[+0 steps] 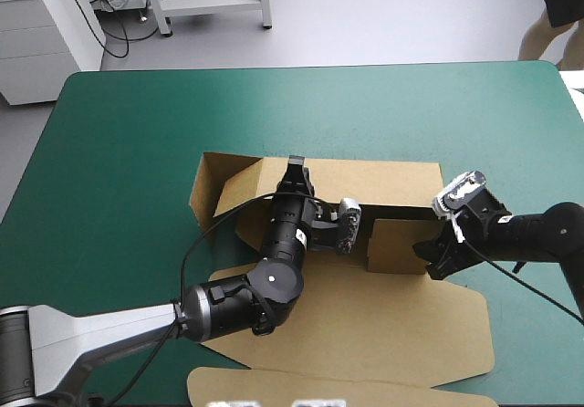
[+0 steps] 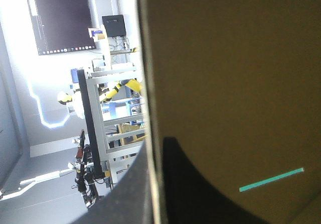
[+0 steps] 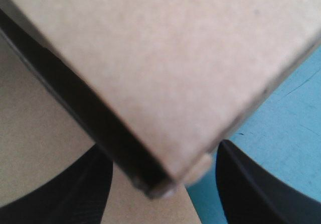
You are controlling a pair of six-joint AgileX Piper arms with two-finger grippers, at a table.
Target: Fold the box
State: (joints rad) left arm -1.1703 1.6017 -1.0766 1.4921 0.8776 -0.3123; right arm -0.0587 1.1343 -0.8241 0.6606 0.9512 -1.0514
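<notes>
Box (image 1: 365, 325) at mid-table on teal-green cover (image 1: 128, 151): far wall and left end flap raised, lid flat toward near edge. Left gripper (image 1: 294, 172) pinched on far wall's top edge, board between its fingers. Right gripper (image 1: 436, 259) spread wide, fingers (image 3: 75, 189) standing apart either side of short raised flap's corner.
</notes>
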